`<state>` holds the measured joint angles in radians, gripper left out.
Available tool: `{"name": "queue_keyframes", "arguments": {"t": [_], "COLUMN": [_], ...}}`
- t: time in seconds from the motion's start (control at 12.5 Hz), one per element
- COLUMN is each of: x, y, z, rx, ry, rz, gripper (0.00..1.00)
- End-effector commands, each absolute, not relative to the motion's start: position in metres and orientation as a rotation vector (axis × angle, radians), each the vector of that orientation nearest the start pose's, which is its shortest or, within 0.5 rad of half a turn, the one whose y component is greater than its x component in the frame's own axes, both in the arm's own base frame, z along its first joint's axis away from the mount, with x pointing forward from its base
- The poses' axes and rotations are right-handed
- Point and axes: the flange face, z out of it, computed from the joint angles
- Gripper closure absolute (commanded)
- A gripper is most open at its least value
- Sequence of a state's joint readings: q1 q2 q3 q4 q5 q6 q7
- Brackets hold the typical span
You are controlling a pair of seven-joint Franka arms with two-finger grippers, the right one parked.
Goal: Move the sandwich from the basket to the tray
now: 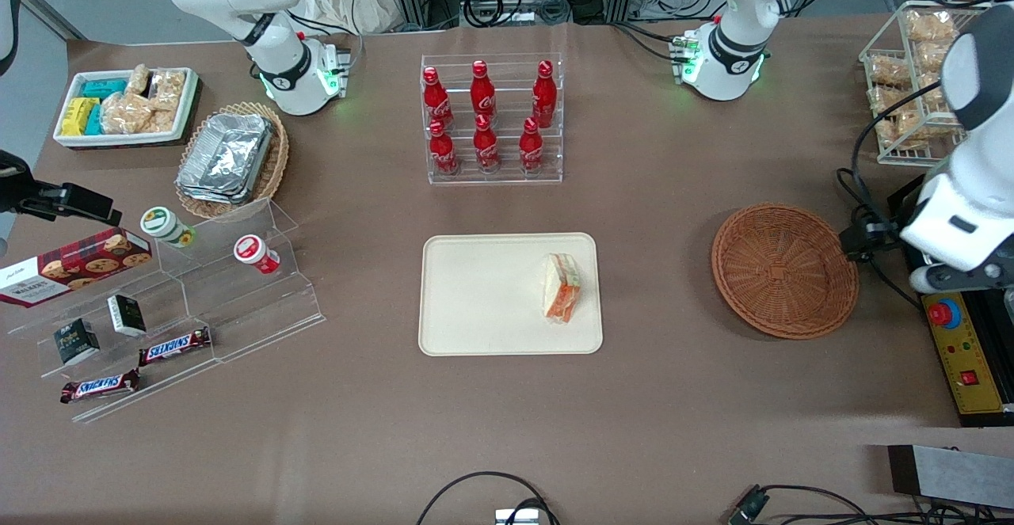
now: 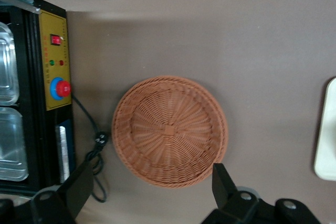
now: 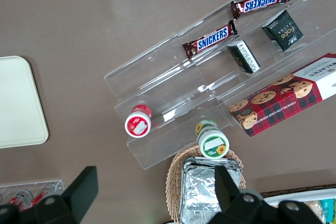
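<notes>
The tray (image 1: 507, 295) sits at centre frame of the front view, the empty basket (image 1: 784, 270) well apart from it at centre right. The sandwich (image 1: 561, 287) lies on the tray's basket-side end, long axis running toward the camera. The gripper (image 2: 149, 195) hangs above the basket's edge, fingers spread, holding nothing, away from the sandwich.
</notes>
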<state>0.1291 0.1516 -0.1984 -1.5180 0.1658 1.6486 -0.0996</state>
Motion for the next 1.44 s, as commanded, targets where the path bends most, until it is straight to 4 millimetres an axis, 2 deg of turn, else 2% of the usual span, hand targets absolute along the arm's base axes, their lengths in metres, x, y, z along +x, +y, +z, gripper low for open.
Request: {"name": "queue_keyframes", "arguments": {"t": [0.0,0.16,0.32,0.56,0.8,0.88,1.04,1.36], "x": [0.574,0.556,0.544,0.523,0.524,0.525,0.528,0.525], "y": [0.001,0.015,0.015,0.007,0.007,-0.006,-0.009,0.004], "z": [0.587,0.602,0.616,0.649,0.678,0.683,0.689,0.695], "rx": [-3.006,-3.028,-3.023,-3.054,-3.061,-3.058,-3.062,-3.073], "ry": [0.067,0.079,0.113,0.117,0.112,0.148,0.146,0.121], "rz": [-0.002,-0.032,-0.061,-0.139,-0.208,-0.226,-0.250,-0.255], "gripper": [0.00,0.00,0.00,0.00,0.00,0.00,0.00,0.00]}}
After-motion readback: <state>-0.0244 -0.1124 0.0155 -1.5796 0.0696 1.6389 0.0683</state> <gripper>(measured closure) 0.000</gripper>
